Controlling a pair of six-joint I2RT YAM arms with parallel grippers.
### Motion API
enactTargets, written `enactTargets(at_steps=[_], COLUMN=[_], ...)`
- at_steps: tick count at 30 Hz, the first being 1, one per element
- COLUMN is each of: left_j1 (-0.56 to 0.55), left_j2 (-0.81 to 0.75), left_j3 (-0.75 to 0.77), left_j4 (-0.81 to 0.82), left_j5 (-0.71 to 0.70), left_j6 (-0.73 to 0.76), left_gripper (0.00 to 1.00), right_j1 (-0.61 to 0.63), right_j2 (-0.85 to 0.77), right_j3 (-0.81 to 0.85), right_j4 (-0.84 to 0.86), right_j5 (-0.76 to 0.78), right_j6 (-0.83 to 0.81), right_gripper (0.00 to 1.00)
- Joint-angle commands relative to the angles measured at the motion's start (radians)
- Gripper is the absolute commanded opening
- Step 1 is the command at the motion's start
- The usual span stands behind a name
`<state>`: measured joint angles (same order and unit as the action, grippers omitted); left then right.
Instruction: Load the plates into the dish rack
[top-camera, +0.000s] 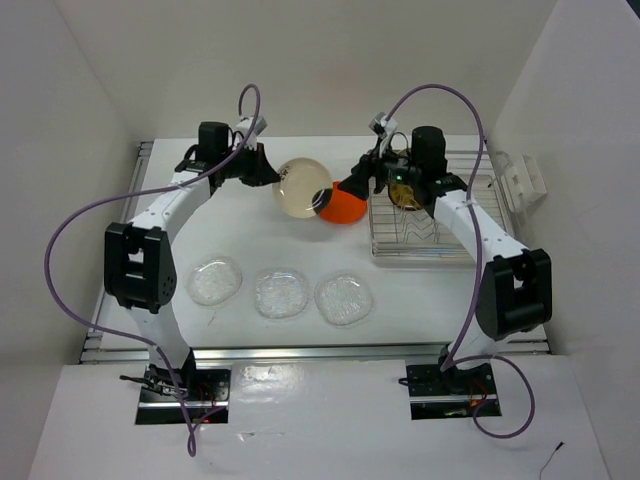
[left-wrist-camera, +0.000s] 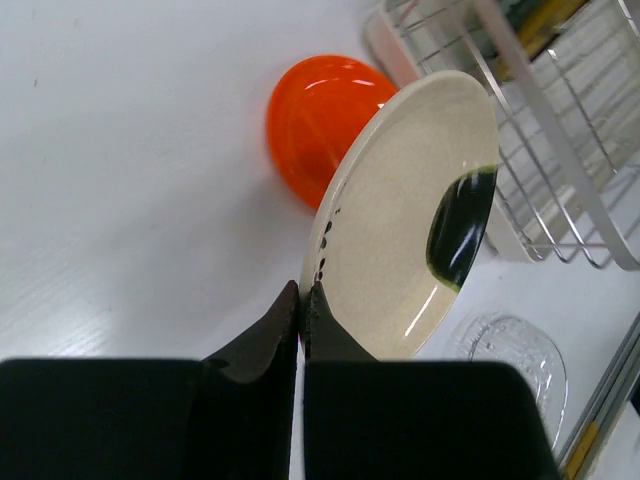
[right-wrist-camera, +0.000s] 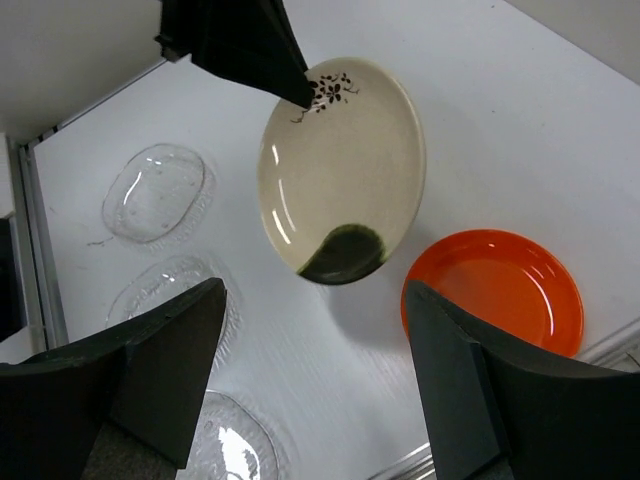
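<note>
A white bench (top-camera: 250, 240) is seen from above, with two arms stretched over it toward the far edge. The cream plate with a dark patch (top-camera: 302, 188) is held in the air above the middle of the far half of the bench, tilted with its face turned upward. It is pinched at its rim by the left pincer (left-wrist-camera: 300, 300), whose jaws are closed almost together on the thin edge, beside a small dark sprig painted there. The right pincer (right-wrist-camera: 315, 300) is spread wide and holds nothing. It is pointed at the plate's dark-patched lower rim without touching it.

The orange plate (top-camera: 343, 207) lies flat on the bench, just beside and below the raised plate. The dish rack (top-camera: 425, 240) stands toward the far right corner. A brown, gold-patterned plate (top-camera: 405, 192) seems to sit inside it, partly hidden by the right arm. Three clear glass plates (top-camera: 281, 294) lie in a row toward the near edge, well apart from the rack.

The glazed plate is judged stiff, light, slippery and breakable. A hand-over between the arms seems to be in hand. The free rim opposite the left pincer is judged the best place to be gripped, squarely across the edge.
</note>
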<state>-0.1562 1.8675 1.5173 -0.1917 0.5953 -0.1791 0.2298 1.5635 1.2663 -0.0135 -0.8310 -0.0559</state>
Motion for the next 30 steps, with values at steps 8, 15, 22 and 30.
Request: enactTargets(at_steps=[8,15,22,30], left_j1=[-0.009,-0.009,-0.009,-0.009], left_j2=[-0.188,-0.28,-0.3,-0.301], left_j3=[-0.051,-0.126,-0.166,-0.144], left_j4=[0.054,0.135,0.167,0.118], left_j5=[0.166,0.189,0.198,0.14], left_j6=[0.069,0.029,-0.002,0.035], left_gripper=[0.0,0.0,0.0,0.73], right_j1=[0.068,0.086,0.117,0.117], right_j2=[0.158,0.19,0.231,0.11], right_j3=[0.182,0.202,0.303,0.305], right_j4=[0.018,-0.011,-0.136,-0.231], right_j5=[-0.016,-0.036,-0.07,0.22], right_j6=[0.045,0.036,0.01,-0.221], right_gripper=[0.8,0.77,0.0,0.0])
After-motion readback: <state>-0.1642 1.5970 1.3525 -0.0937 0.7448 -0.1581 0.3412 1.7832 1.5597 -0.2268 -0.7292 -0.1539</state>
